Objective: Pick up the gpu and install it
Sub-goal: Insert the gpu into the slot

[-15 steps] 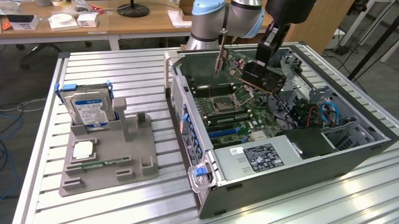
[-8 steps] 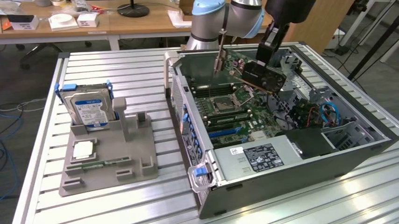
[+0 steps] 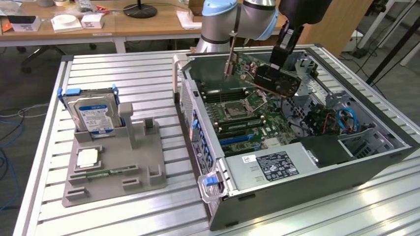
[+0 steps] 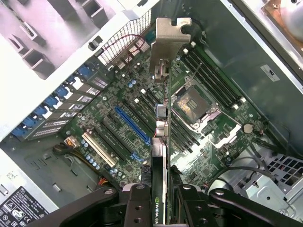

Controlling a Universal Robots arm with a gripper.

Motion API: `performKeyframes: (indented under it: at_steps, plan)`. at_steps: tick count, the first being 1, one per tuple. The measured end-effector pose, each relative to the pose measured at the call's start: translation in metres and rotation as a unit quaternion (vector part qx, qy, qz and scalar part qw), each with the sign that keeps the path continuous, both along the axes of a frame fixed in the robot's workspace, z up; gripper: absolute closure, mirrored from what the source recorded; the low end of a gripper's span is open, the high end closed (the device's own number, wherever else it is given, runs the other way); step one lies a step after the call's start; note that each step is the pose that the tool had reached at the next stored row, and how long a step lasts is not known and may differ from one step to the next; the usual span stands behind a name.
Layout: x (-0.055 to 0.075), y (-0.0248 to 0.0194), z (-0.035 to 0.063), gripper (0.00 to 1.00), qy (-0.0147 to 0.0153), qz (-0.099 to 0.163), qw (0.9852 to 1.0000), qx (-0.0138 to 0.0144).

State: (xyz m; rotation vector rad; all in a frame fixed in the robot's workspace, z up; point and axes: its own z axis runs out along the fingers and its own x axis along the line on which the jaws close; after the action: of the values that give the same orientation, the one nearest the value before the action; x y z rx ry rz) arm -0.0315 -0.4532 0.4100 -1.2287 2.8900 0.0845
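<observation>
My gripper point(image 3: 282, 66) is shut on the gpu point(image 3: 276, 82), a dark flat card held above the open computer case point(image 3: 196, 113). Its silvery bracket point(image 3: 229, 61) hangs toward the case's rear wall. In the wrist view the gpu point(image 4: 161, 142) is seen edge-on, its bracket point(image 4: 168, 38) at the far end, with my gripper point(image 4: 161, 210) clamping the near end between two black fingers point(image 4: 136, 203). Below the card lies the green motherboard point(image 4: 222, 137), and a long blue slot point(image 4: 132, 125) sits a little to one side of the card's edge.
A CPU socket point(image 4: 194, 101) and memory slots point(image 4: 210, 78) lie beside the card. On the exterior view's left a grey fixture point(image 3: 141, 162) holds a hard drive point(image 3: 95, 113), a chip point(image 3: 87, 158) and a green memory stick point(image 3: 108, 172). Cables point(image 3: 345, 120) crowd the case's right end.
</observation>
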Motion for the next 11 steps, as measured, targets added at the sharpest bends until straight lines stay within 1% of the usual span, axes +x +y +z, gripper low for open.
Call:
performKeyframes:
  at_steps: [6,11]
  plan:
    - [0.0,0.0,0.0,0.74,0.0,0.003,1.0,0.0]
    - [0.0,0.0,0.0,0.74,0.0,0.013,0.9999,0.0]
